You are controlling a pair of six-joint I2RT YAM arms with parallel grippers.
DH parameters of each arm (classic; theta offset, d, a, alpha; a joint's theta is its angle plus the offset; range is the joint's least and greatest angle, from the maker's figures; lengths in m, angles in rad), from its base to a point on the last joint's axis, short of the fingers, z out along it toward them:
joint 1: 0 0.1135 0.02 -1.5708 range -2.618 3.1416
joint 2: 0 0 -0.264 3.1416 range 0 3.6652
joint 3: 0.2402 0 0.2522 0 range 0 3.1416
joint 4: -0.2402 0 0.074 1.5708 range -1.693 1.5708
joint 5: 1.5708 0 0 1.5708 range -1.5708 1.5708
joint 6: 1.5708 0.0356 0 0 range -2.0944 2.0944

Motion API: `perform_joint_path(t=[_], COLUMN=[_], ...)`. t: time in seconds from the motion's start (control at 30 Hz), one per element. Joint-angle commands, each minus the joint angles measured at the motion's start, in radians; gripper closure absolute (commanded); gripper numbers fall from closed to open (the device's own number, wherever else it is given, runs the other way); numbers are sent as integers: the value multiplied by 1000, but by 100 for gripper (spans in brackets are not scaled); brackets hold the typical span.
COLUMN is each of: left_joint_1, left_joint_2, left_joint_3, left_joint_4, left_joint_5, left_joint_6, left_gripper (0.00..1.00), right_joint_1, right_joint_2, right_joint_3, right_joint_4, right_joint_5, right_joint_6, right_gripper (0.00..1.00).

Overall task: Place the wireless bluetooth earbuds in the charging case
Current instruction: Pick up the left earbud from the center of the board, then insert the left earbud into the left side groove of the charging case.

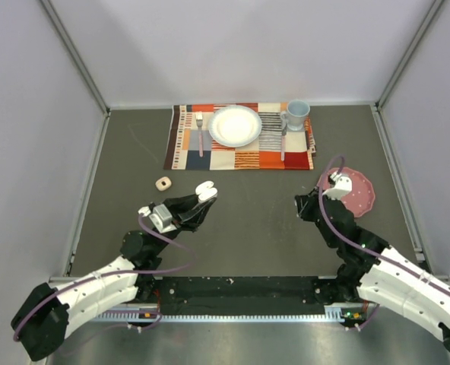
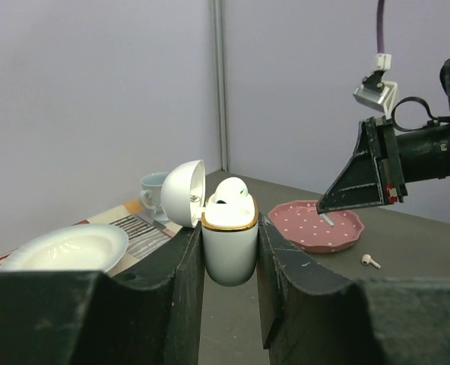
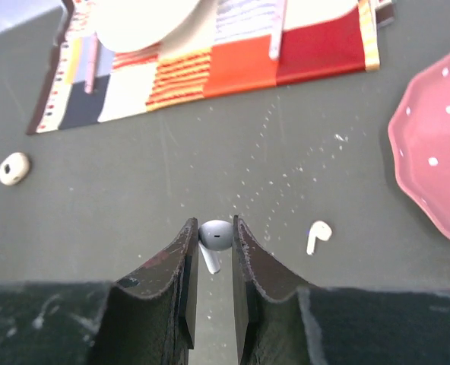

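My left gripper [image 2: 229, 232] is shut on the white charging case [image 2: 229, 247], which has a gold rim. It holds the case upright above the table, with the lid [image 2: 183, 192] swung open to the left. One white earbud [image 2: 231, 192] sits in the top of the case. My right gripper [image 3: 212, 230] is shut on a second white earbud [image 3: 216, 236], stem pointing down, well above the grey table. A third earbud [image 3: 318, 235] lies loose on the table to its right. From above, the left gripper [image 1: 202, 199] and right gripper [image 1: 302, 205] face each other, well apart.
A pink dotted plate [image 1: 359, 192] lies right of the right gripper. At the back, a striped placemat [image 1: 240, 156] carries a white plate [image 1: 235, 125], a blue cup [image 1: 296, 114] and cutlery. A small beige ring-shaped piece [image 1: 163, 183] lies left of the case.
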Motion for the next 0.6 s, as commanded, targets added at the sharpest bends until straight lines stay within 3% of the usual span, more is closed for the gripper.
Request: perform_joint_path(t=[0.0,0.4,0.57], left_joint_1=[0,1,0], left_joint_2=[11,91,126], left_joint_3=[25,45,46], left_joint_4=[59,129,165], left_joint_5=[16,62,68], left_joint_6=[-14,-41,-54], left_gripper=[100,100,100], right_joint_1=[43,244,297], right_joint_2=[-71,-27,49], right_joint_3=[-38,-72,-52], right_joint_4=[217,843,1029], right_joint_5=[38,55,35], right_joint_6=[-122,-445,-464], right_gripper=[100,100,100])
